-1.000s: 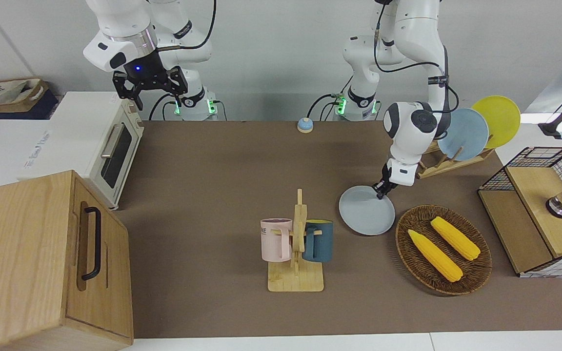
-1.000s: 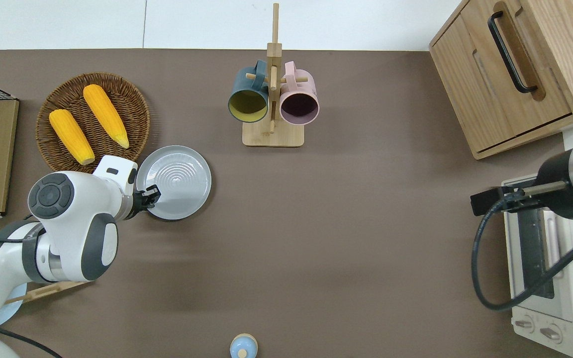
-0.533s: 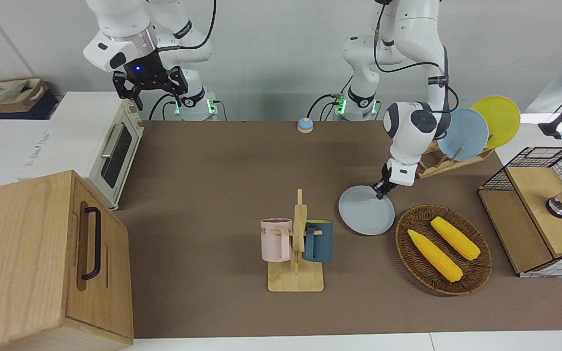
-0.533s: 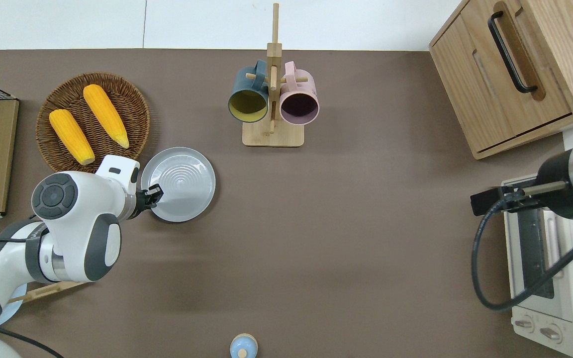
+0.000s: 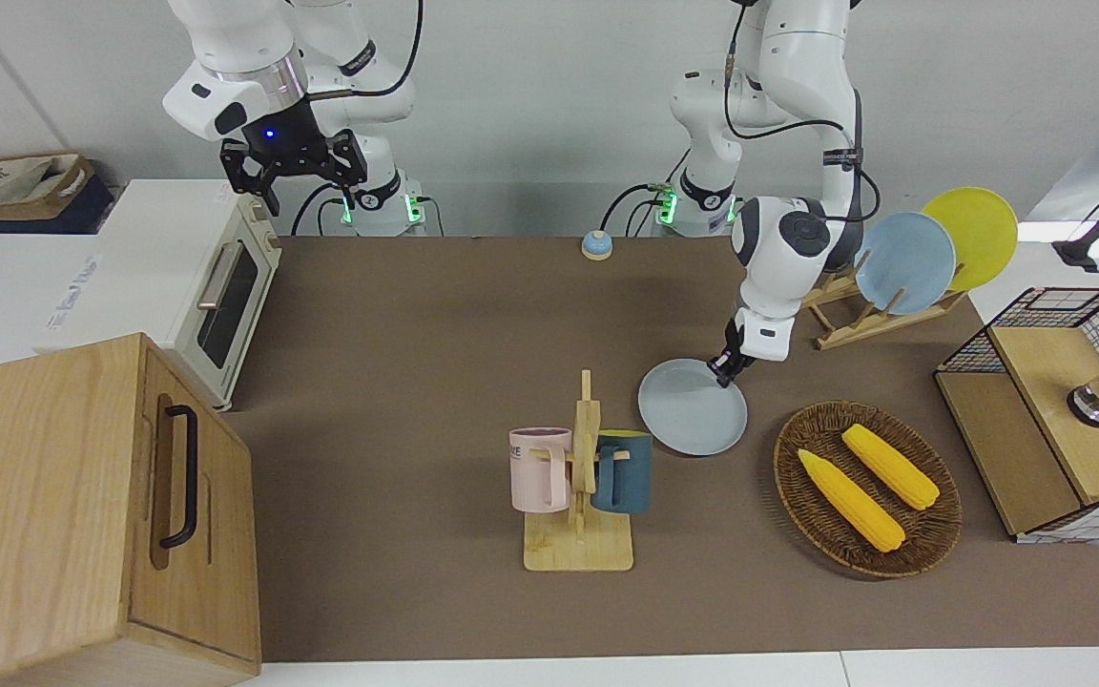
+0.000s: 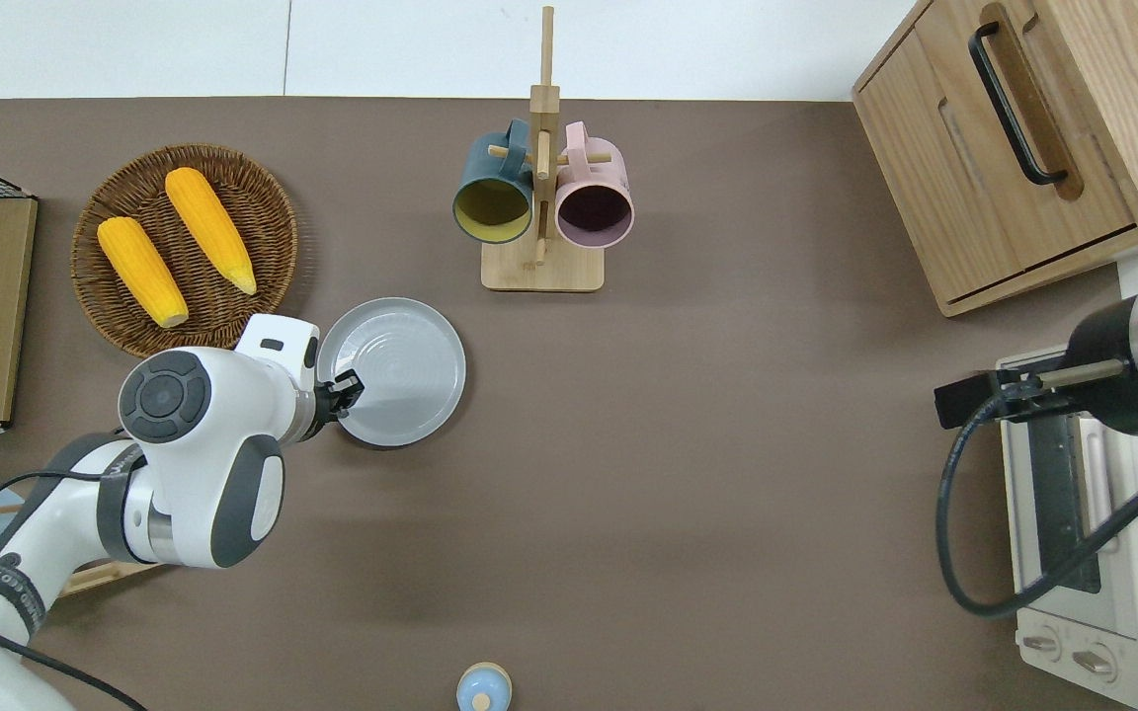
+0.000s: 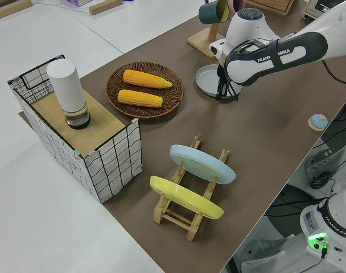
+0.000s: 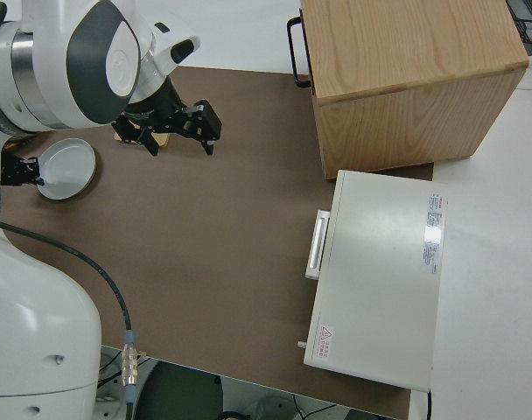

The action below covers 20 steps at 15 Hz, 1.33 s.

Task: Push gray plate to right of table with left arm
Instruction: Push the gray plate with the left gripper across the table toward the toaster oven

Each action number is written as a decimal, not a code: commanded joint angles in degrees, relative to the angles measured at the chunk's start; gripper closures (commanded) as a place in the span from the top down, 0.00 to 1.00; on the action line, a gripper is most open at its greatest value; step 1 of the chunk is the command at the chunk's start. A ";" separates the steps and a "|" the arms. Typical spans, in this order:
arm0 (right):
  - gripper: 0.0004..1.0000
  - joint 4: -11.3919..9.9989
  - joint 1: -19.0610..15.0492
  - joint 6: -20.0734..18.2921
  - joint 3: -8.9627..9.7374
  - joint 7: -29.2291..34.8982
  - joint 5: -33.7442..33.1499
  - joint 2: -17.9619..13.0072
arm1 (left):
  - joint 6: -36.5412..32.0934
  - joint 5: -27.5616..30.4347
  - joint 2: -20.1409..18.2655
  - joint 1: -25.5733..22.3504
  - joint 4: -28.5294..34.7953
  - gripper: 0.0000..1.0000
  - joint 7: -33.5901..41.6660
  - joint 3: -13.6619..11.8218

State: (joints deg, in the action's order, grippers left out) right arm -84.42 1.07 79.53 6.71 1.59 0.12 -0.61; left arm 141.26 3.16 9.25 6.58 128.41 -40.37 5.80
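Contact is made at the gray plate [image 6: 392, 370] rim nearest the left gripper [image 6: 348, 393] — the plate lies on the counter [image 6: 688, 474] toward the right arm's end from it, near the mug rack [image 6: 541, 222]. The jaws are shut. The front and side views show the tips low at the rim. The right arm is parked.

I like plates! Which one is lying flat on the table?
The gray plate, beside the left gripper. The blue plate and yellow plate stand in a rack.
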 commanded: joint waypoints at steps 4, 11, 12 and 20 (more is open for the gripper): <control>0.98 0.22 -1.16 -0.69 0.76 -0.01 0.59 -0.36 | 0.51 -0.26 0.50 6.94 1.49 0.00 -9.45 -0.09; 0.98 0.22 -1.16 -0.69 0.85 0.08 0.59 -0.36 | 0.51 -0.43 1.55 14.94 -0.18 0.00 -20.17 -0.09; 0.98 0.22 -1.16 -0.69 0.85 -0.01 0.59 -0.36 | 0.51 -0.69 1.73 16.08 -0.79 0.00 -21.84 -0.09; 0.98 0.22 -1.16 -0.69 0.76 0.08 0.59 -0.36 | -0.11 -5.08 7.61 25.22 -7.91 0.00 -37.66 -0.09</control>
State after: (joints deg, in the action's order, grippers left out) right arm -84.42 1.07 79.53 6.71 1.59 0.12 -0.61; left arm 141.35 1.14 12.26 28.49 124.36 -72.03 6.30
